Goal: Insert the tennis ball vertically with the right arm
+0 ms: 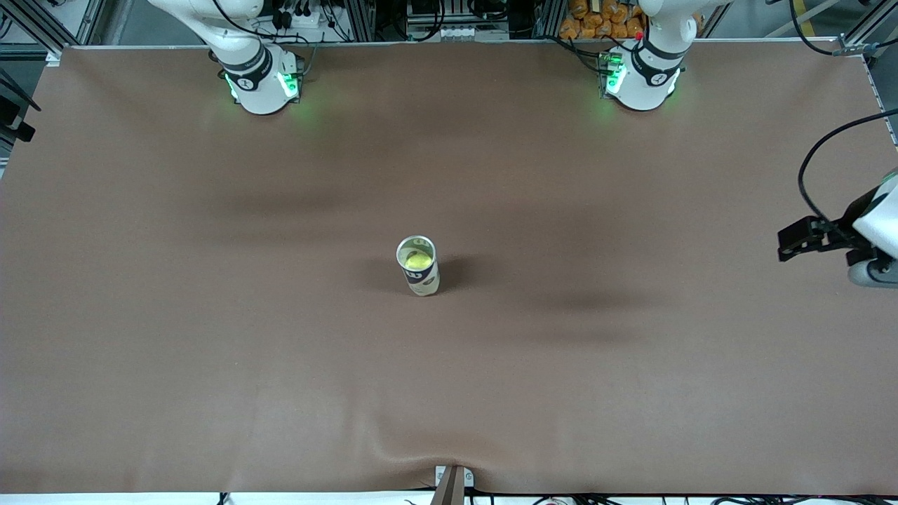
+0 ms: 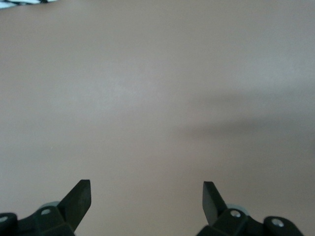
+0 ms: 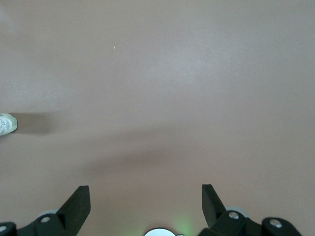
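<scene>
A fold in the brown table cover (image 1: 393,459) was seen at the edge nearest the front camera, beside a small bracket (image 1: 452,482). Farther in, near the middle of the table, an open can (image 1: 418,266) was stood upright, its mouth turned upward, presumably so that a ball could be lowered straight down into it. A yellow-green tennis ball (image 1: 417,261) was already visible inside the can, just below the rim, so the insertion was judged to be done or nearly so. No other ball was found on the table.

The left gripper (image 2: 146,196) was held with its fingers spread wide and nothing between them, over bare cloth; in the front view that arm's hand (image 1: 807,237) was seen at the left arm's end of the table, well apart from the can, still in motion. The right gripper (image 3: 146,199) was likewise spread and empty, held high over bare cloth. Only the foot of the can (image 3: 7,124) was caught at the border of its wrist view, which suggested a withdrawn pose clear of the can. Farthest from the camera, both arm bases were seen, the right base (image 1: 261,83) and the left base (image 1: 642,77), each lit green.
</scene>
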Robot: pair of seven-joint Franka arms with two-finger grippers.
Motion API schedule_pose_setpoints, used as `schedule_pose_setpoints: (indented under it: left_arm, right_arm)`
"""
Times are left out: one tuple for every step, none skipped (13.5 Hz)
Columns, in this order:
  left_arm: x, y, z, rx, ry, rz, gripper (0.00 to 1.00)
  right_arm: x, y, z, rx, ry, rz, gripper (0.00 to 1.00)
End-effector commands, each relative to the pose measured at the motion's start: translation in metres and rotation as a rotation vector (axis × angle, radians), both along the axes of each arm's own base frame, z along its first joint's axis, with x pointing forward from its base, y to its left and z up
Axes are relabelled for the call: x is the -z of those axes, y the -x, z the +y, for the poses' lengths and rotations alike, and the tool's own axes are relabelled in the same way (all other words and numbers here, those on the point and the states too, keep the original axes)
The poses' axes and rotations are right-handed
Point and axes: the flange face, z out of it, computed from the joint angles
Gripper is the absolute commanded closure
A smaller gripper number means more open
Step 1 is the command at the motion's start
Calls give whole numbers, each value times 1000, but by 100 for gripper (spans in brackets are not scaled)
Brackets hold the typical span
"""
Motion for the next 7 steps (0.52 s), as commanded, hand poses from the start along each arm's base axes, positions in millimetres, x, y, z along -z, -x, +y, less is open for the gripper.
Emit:
schedule_pose_setpoints:
  left_arm:
    - [-31,33,-3,-3,-2,24,0]
    - [-37,40,-6,-2,-4,41,0]
    - [-45,49,-7,-9,-11,51,0]
    - [-50,56,-10,-8,-15,65,0]
    - [-57,62,-9,-12,-17,66,0]
    - [-61,67,-11,-11,-8,73,0]
    - [-63,72,-7,-21,1,86,0]
  right_arm:
    - [-6,5,-3,-1,-19,-5,0]
    - [-6,5,-3,-3,-19,-5,0]
    - [-6,5,-3,-1,-19,-5,0]
    - [-6,5,-3,-1,-19,-7,0]
    - [-6,5,-3,-1,-19,-7,0]
    - [-6,6,-3,-1,-19,-5,0]
    - [-6,6,-3,-3,-19,-5,0]
